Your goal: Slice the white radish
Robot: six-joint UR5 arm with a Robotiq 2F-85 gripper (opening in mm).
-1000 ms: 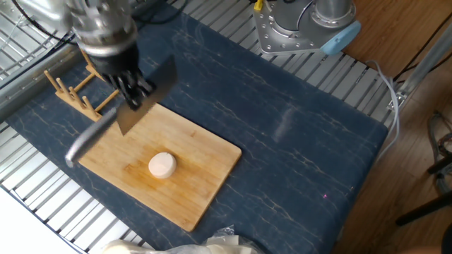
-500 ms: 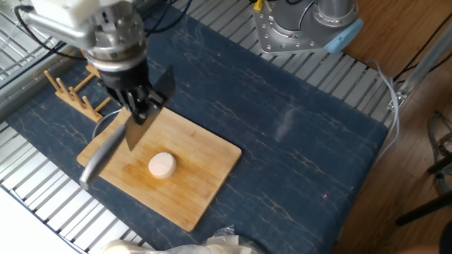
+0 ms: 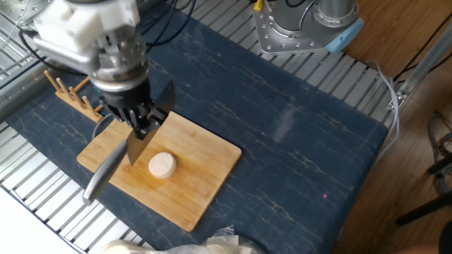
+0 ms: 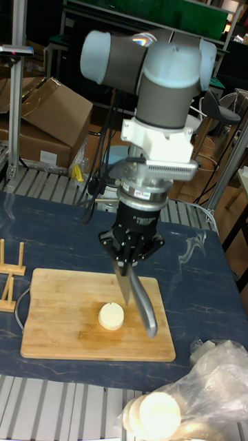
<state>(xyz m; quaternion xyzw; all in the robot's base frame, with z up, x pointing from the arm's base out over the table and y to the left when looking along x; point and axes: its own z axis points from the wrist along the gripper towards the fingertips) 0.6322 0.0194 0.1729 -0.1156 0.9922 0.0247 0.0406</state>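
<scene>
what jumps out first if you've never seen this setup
The gripper hangs over the wooden cutting board, shut on a knife whose blade points down beside the white radish, a small round puck lying whole near the board's middle. Behind the board's far left corner stands a small wooden rack on the dark blue mat.

Robotics lab or workshop, not a home kitchen. Grey and silver UR5 arm (image 4: 162,65) on a bolted metal base plate (image 3: 291,32), well to the right of the gripper (image 3: 141,121). Bench top is slatted metal rails (image 3: 49,197) under a dark blue marbled mat (image 3: 296,134). Behind the arm: brown cardboard boxes (image 4: 52,117), dark shelving frame (image 4: 103,21), black office chair (image 4: 219,110). Loose black cables (image 4: 103,179) trail behind the gripper. Aluminium frame posts (image 4: 15,103) stand beyond the bench.
</scene>
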